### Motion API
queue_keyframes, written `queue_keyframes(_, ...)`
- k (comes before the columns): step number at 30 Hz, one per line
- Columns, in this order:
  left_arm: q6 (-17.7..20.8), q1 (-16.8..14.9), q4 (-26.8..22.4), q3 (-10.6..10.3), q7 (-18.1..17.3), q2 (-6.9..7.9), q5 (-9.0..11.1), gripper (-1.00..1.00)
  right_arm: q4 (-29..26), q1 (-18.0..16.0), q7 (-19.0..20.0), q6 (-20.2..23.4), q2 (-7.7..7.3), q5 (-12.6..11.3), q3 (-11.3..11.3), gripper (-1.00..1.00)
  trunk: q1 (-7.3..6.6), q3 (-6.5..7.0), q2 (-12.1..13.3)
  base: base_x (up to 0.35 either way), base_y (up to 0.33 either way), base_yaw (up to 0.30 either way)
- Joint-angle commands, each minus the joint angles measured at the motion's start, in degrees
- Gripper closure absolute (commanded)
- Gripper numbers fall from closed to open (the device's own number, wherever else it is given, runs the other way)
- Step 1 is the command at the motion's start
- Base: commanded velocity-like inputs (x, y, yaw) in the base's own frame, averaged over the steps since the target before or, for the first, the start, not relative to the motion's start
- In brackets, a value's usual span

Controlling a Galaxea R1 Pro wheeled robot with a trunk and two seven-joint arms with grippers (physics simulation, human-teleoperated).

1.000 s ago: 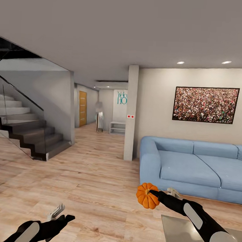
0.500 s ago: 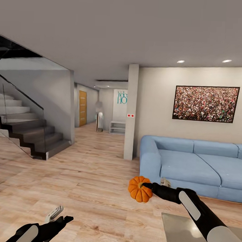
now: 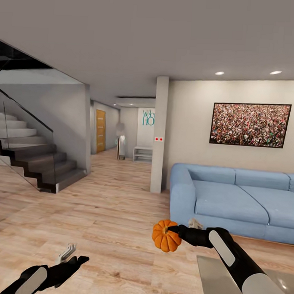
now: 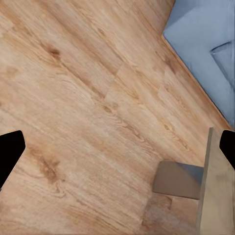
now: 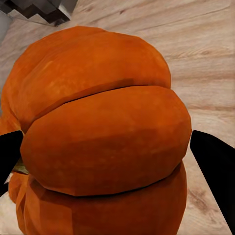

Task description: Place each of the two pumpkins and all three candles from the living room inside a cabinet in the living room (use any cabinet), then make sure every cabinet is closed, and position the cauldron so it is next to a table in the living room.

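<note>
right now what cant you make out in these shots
- Coffee table: cut off by the head view's bottom edge.
- Sofa: its far end cut off by the head view's right edge.
- Pumpkin: its underside hidden in the right wrist view.
- Hallway lettering: partly behind the pillar.

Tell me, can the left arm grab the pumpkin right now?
Probably not yet. The pumpkin is already clamped in the right gripper, held up over the floor, while the left gripper hangs low and well off to the side, open and empty.

A home's living room: blue sofa (image 3: 237, 201), staircase (image 3: 32, 158), framed picture (image 3: 250, 125).
</note>
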Motion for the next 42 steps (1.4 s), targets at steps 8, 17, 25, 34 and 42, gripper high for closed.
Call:
queue_keyframes(8,-0.13,-2.91,1.64,-0.11,-0.65,-0.16,0.15,-1.00,-0.12,-0.05,0.13,1.71,0.17,0.15,0.11,1.00,1.76,-1.52,-3.27,0.000,0.000,0.000)
queue_keyframes(17,-1.63,-2.98,4.33,-0.60,-6.57,-0.27,0.10,-1.00,-0.03,-0.07,0.19,1.77,0.88,0.14,0.05,1.00,3.74,-3.14,-6.88,0.000,0.000,0.000)
queue_keyframes(25,-1.74,-2.98,4.72,-0.69,-7.73,-0.26,0.04,-1.00,-2.27,-0.09,1.58,4.40,0.50,-0.63,-0.12,1.00,5.50,-4.57,-10.09,0.000,0.000,0.000)
queue_keyframes(34,-2.08,-2.96,4.73,-1.44,-8.64,-0.27,0.01,-1.00,-11.92,-0.07,2.70,9.36,0.39,-0.88,-0.34,1.00,7.48,-6.19,-13.70,0.000,0.000,0.000)
queue_keyframes(42,-2.57,-2.96,4.73,-2.71,-9.05,-0.27,0.01,-1.00,-16.55,-0.06,6.26,9.80,0.42,-1.20,-0.51,1.00,9.23,-7.62,-16.91,0.000,0.000,0.000)
